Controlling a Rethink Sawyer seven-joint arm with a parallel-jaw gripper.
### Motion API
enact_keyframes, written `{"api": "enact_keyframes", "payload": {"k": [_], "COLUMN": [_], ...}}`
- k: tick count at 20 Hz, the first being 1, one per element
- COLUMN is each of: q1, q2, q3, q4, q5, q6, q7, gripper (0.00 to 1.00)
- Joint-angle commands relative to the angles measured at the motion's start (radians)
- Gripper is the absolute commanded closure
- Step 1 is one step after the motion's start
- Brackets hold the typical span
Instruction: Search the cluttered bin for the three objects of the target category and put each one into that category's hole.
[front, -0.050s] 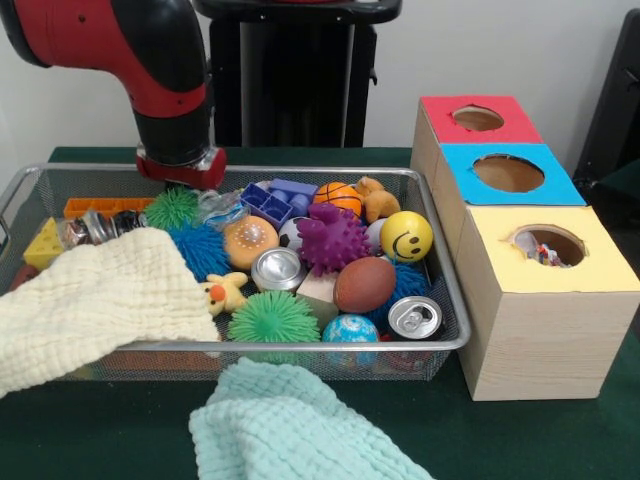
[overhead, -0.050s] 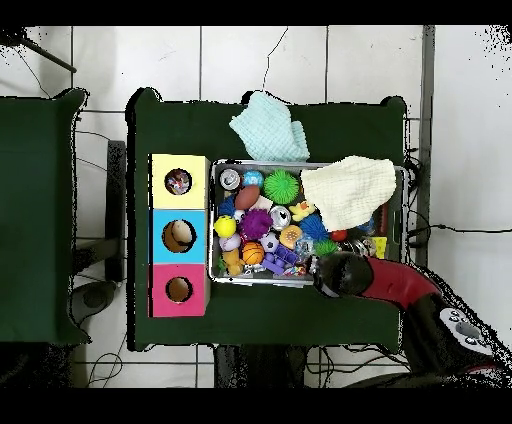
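Two light, slippery, dentable soda cans (front, -0.050s: 277, 268) in bin (front, -0.050s: 300, 172), best pinched across the sidewall; end effector (front, -0.050s: 182, 168) state impossible to tell.

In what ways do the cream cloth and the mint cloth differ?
The cream cloth lies across the wire bin, covering some toys and hanging over its rim; the mint cloth lies outside it, on the green table. The cream cloth is spread wider; the mint cloth is bunched. Both share a waffle texture.

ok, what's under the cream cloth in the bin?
The cream cloth drapes over the bin's left part. A yellow duck toy, a blue spiky ball and a few other things peek out at its edge; the rest is hidden.
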Motion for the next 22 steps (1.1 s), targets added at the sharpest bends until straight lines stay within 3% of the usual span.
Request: {"api": "enact_keyframes", "payload": {"k": [1, 2, 3, 11, 18, 22], "q1": [-0.040, -0.037, -0.033, 0.007, 0.089, 0.082], "q2": [0.055, 0.056, 0.057, 0.041, 0.006, -0.017], "q3": [0.007, 0.003, -0.002, -0.019, -0.072, -0.058], "q4": [0.140, 0.140, 0.139, 0.151, 0.139, 0.149], "q5": [-0.116, -0.127, -0.137, -0.117, -0.074, -0.036], "q6": [-0.023, -0.046, -0.070, -0.109, -0.052, -0.026], "q7": [-0.074, -0.064, -0.053, 0.015, 0.069, 0.061], "gripper": [0.00, 0.00, 1.00, 1.00, 1.00, 1.00]}}
